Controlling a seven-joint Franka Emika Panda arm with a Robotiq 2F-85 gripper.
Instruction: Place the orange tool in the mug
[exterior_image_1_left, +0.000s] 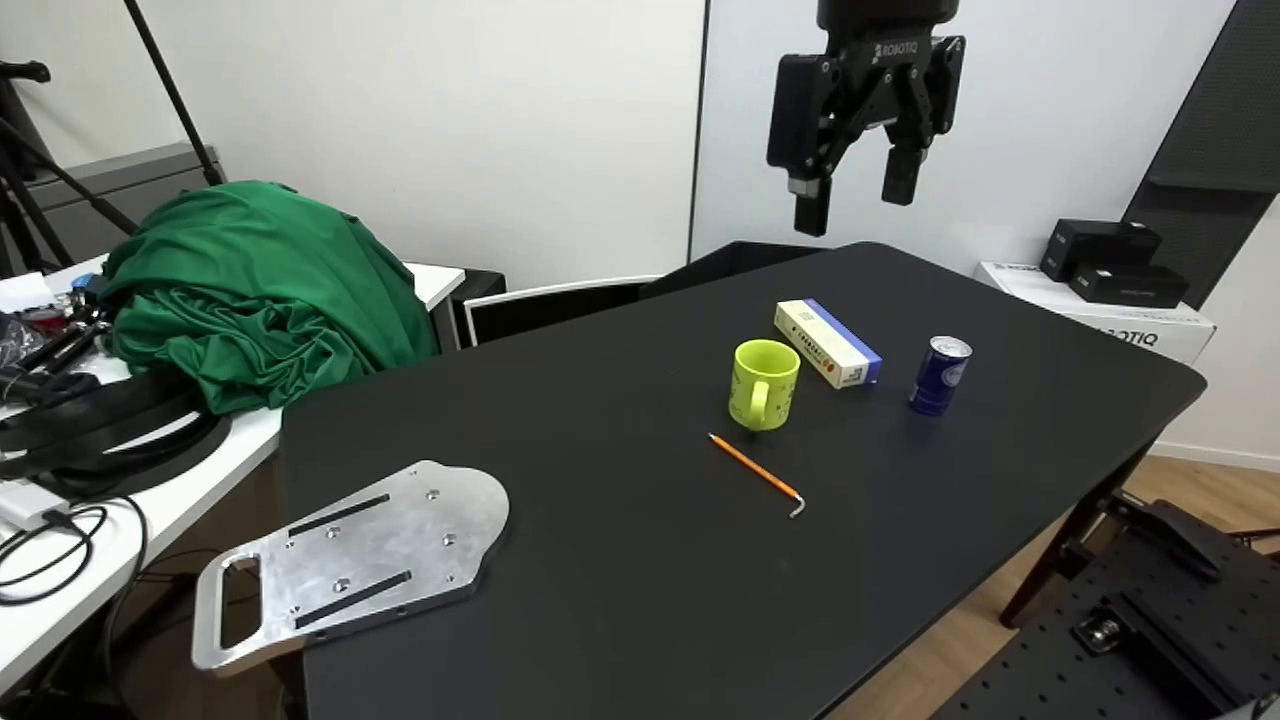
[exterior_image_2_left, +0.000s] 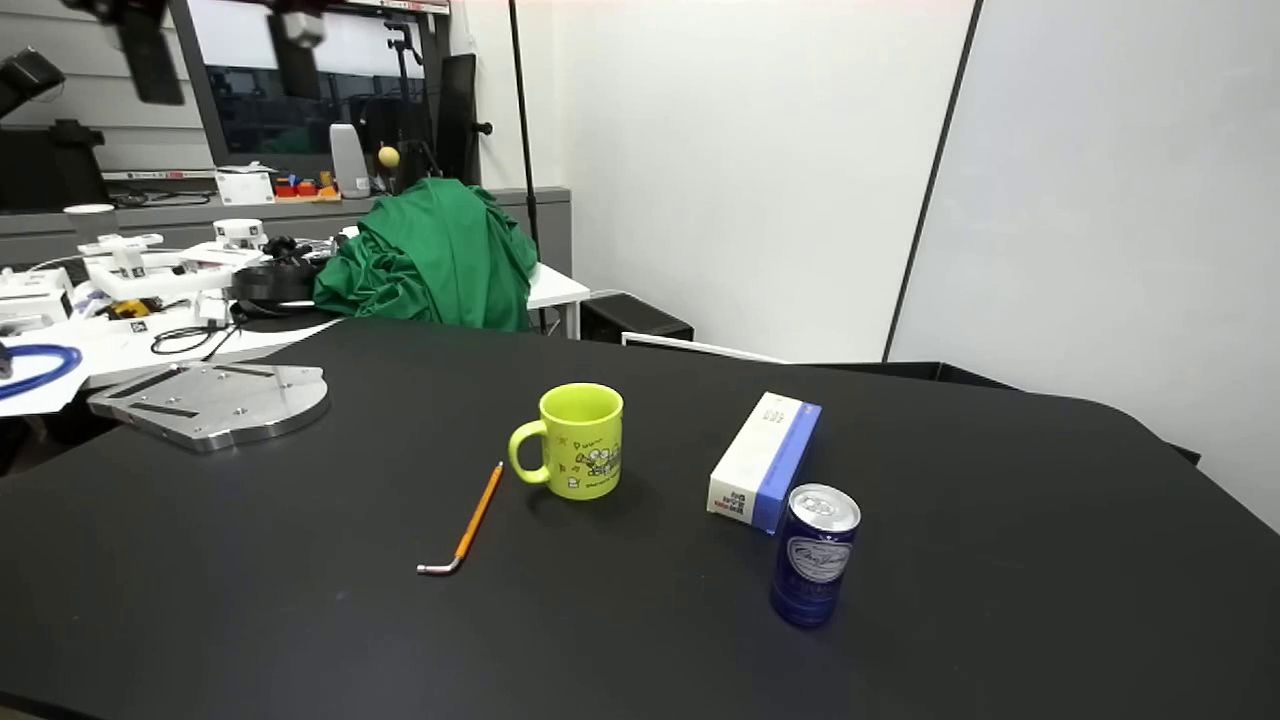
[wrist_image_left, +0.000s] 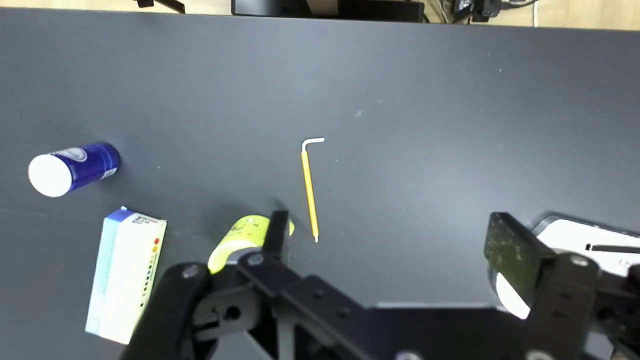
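Note:
The orange tool, a thin orange-handled stick with a bent silver end, lies flat on the black table in both exterior views (exterior_image_1_left: 757, 467) (exterior_image_2_left: 478, 515). In the wrist view it (wrist_image_left: 309, 190) points its straight tip toward the gripper side. The yellow-green mug stands upright close to that straight tip in both exterior views (exterior_image_1_left: 763, 390) (exterior_image_2_left: 585, 460). In the wrist view the mug (wrist_image_left: 245, 230) is partly hidden behind the left finger. My gripper (exterior_image_1_left: 856, 203) is open and empty, high above the table. Its fingertips also show in an exterior view (exterior_image_2_left: 230, 88) and the wrist view (wrist_image_left: 390, 222).
A white-and-blue box (exterior_image_1_left: 822, 342) lies beside the mug. A dark blue can (exterior_image_1_left: 938, 378) stands upright near the box. A silver metal plate (exterior_image_1_left: 400, 540) lies at another part of the black table (exterior_image_1_left: 620, 620). A green cloth heap (exterior_image_1_left: 260, 290) sits on a white side table.

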